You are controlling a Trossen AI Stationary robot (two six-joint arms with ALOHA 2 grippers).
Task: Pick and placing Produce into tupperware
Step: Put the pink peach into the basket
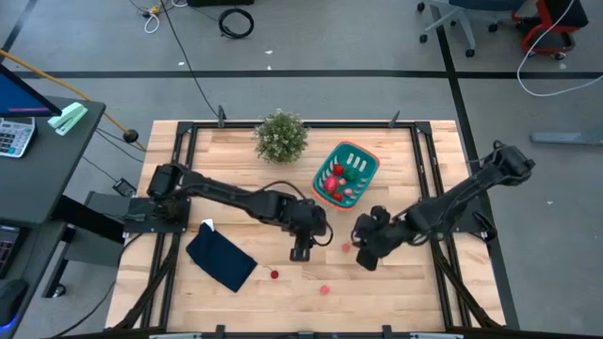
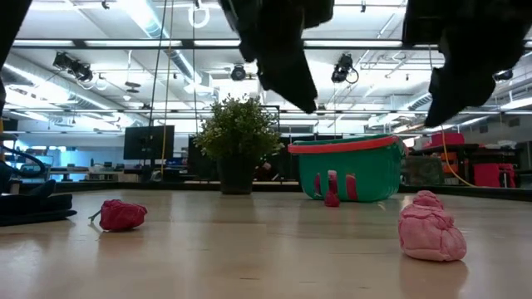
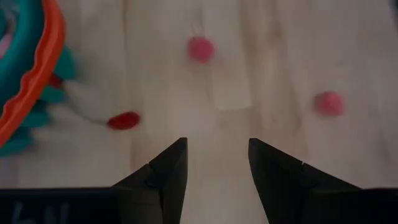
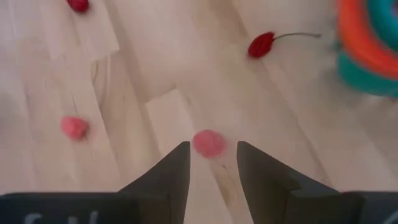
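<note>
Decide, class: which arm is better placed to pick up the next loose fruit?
Right. The right gripper is open with a pink fruit just ahead between its fingertips; the left gripper has only bare table directly ahead.

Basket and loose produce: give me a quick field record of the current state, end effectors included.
basket: teal, orange-red rim, beside the potted plant, holds several pieces
loose pieces on table: pink one, red one with stem, two more nearer the front edge
left end effector: open, empty
right end effector: open, above the pink one
navy cloth: flat
</note>
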